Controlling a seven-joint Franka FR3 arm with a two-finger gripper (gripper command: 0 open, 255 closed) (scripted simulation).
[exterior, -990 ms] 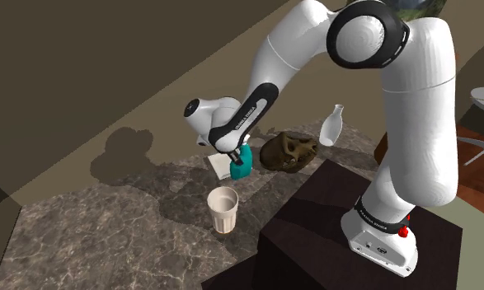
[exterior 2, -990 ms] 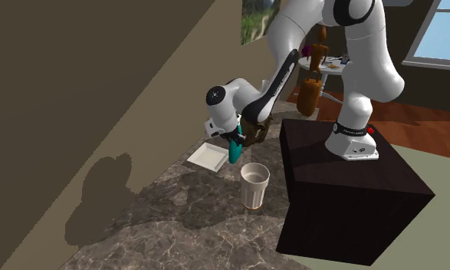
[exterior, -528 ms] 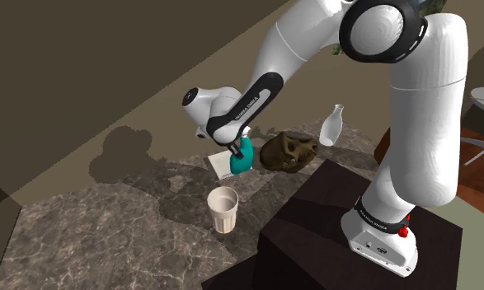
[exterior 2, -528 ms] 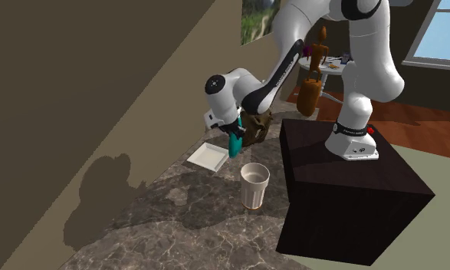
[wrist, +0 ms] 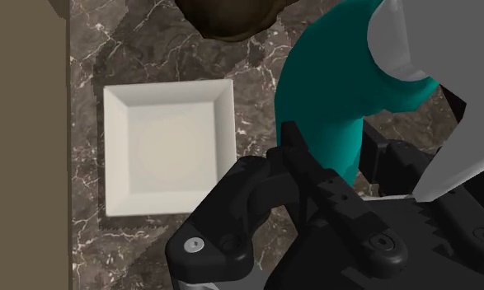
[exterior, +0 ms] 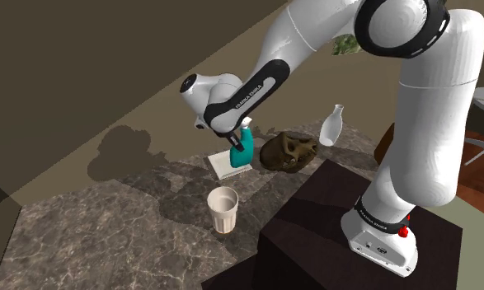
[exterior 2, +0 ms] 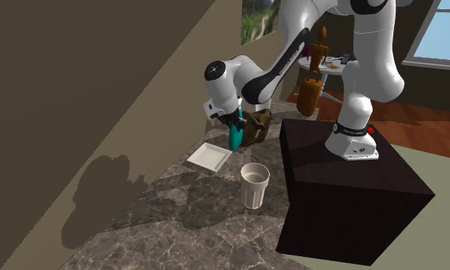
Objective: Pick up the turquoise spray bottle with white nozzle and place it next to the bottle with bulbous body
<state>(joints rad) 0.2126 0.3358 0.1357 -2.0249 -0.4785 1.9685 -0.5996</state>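
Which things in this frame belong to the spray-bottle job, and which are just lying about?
Job:
- turquoise spray bottle, clasped in the gripper, lifted off the counter
- white bulbous bottle

Lying about:
- white square plate
- ribbed cup
- dark brown lumpy object

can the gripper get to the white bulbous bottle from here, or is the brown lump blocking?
Probably yes. The gripper, shut on the spray bottle, hangs above the counter; the brown lump lies between it and the white bottle, but looks low enough to pass over.
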